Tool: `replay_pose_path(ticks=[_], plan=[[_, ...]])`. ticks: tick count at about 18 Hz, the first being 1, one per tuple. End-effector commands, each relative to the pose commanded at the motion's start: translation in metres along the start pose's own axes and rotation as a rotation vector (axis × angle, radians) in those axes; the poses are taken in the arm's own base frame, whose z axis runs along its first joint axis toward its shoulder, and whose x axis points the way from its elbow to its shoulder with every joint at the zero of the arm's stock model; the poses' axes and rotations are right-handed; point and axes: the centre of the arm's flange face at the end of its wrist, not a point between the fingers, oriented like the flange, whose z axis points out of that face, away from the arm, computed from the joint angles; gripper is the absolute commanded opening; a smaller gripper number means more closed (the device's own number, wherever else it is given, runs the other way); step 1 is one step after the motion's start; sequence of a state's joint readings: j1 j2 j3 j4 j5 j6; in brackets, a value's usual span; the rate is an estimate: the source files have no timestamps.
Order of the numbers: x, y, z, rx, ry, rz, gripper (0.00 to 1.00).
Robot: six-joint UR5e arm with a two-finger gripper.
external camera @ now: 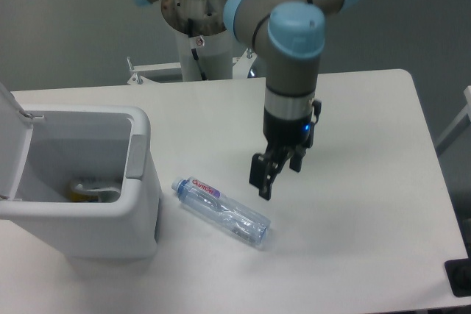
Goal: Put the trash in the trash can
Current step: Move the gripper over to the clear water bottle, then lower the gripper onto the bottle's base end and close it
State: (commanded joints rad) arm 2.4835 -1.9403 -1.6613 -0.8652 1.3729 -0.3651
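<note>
A clear crushed plastic bottle with a pale blue cap and a red-purple label lies on the white table, cap toward the left. The large pale grey trash can stands at the left with its flip lid raised; something pale and yellowish lies at its bottom, and I cannot tell what it is. The blister pack does not show clearly. My gripper hangs well above and to the right of the bottle, tilted, with its fingers wide open and holding nothing.
The arm's base stands at the back of the table. A dark object sits at the table's front right corner.
</note>
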Motion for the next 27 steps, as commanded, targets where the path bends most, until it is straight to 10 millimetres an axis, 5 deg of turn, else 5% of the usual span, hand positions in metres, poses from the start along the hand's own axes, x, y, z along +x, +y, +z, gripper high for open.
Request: replay_pose_path(ticks=[3,12,27], plan=[[0.005,0.004,0.03,-0.041,-0.021,0.015,1.0],[0.016,0.009,0.079,-0.075,-0.074,0.058,1.0],[0.014,0.008,0.133,-0.121,-0.135,0.071,1.0]])
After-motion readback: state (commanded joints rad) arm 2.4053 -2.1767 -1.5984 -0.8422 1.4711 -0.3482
